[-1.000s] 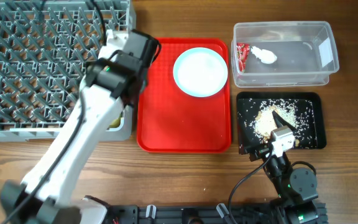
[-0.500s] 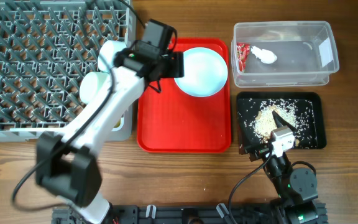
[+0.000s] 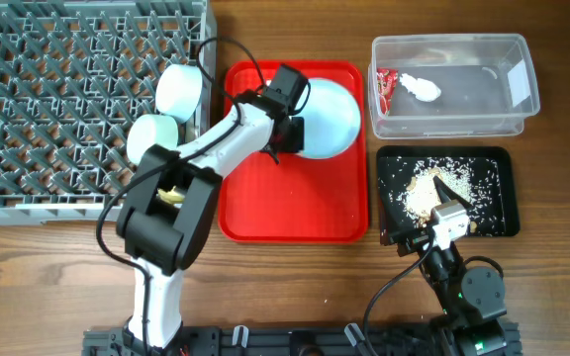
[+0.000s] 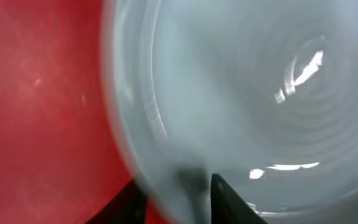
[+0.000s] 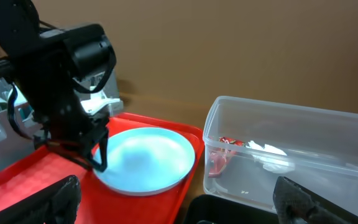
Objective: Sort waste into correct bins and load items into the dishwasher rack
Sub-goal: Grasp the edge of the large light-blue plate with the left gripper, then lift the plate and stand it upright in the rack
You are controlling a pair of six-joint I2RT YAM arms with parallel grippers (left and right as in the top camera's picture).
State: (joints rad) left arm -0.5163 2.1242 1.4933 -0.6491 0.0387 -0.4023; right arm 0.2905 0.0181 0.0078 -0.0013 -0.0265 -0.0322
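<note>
The round light-blue plate (image 3: 330, 119) lies on the red tray (image 3: 295, 208). My left gripper (image 3: 290, 129) is at its left rim. In the left wrist view the plate (image 4: 247, 93) fills the frame and the gripper (image 4: 174, 183) is closing on the rim, one finger under it and one on top. Two light-blue bowls (image 3: 181, 89) (image 3: 151, 138) sit upside down at the right edge of the grey dishwasher rack (image 3: 57, 109). My right gripper (image 3: 441, 193) stands open and empty over the black tray (image 3: 498, 213) of crumbs (image 3: 426, 193).
The clear tub (image 3: 522, 44) at the back right holds the red wrapper (image 3: 384, 87) and the white napkin (image 3: 421, 87). A yellow-green cup (image 3: 171, 195) shows partly under the left arm at the rack's front right corner. The right wrist view shows the plate (image 5: 148, 155) and tub (image 5: 278, 155).
My left arm swung right from the rack to the plate on the red tray, and its jaws are closing round the plate's left rim. The right arm has not moved.
</note>
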